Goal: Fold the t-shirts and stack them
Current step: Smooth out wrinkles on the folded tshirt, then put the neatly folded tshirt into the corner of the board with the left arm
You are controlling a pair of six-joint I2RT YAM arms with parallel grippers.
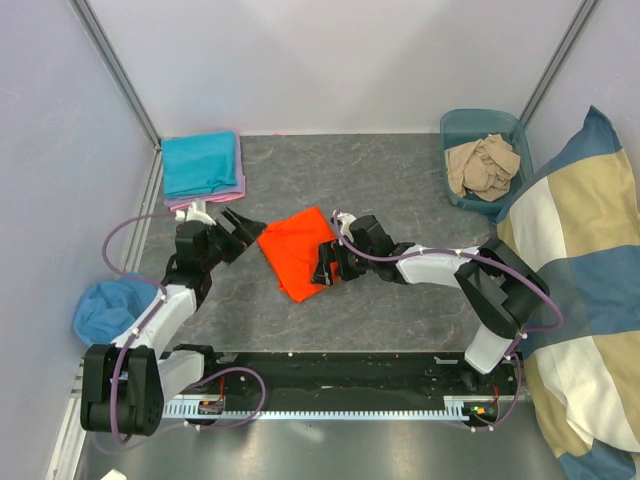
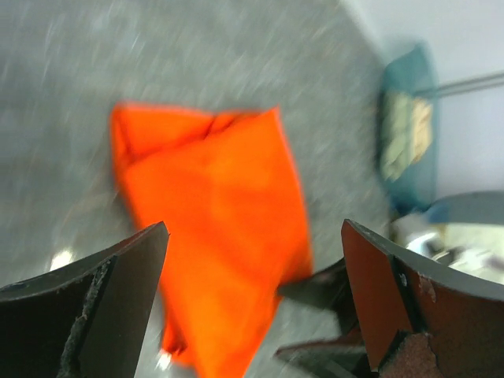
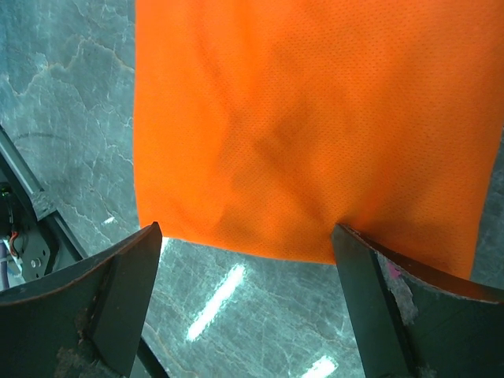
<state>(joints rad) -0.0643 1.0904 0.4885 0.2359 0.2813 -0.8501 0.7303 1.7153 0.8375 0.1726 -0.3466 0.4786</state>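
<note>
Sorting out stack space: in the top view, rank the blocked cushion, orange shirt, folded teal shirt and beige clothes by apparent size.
1. Blocked cushion, clearly largest.
2. Orange shirt and folded teal shirt: too alike to rank.
3. Beige clothes, bunched in the bin, smallest.

- Grey marbled tabletop (image 1: pixel 400 190), walled on three sides by pale panels.
- Teal plastic bin (image 1: pixel 449 150) in far right corner.
- Big blue-and-beige blocked cushion (image 1: pixel 590 300), slumped along right side, just beside the bin.
- Metal corner post (image 1: pixel 115 70) at far left.
</note>
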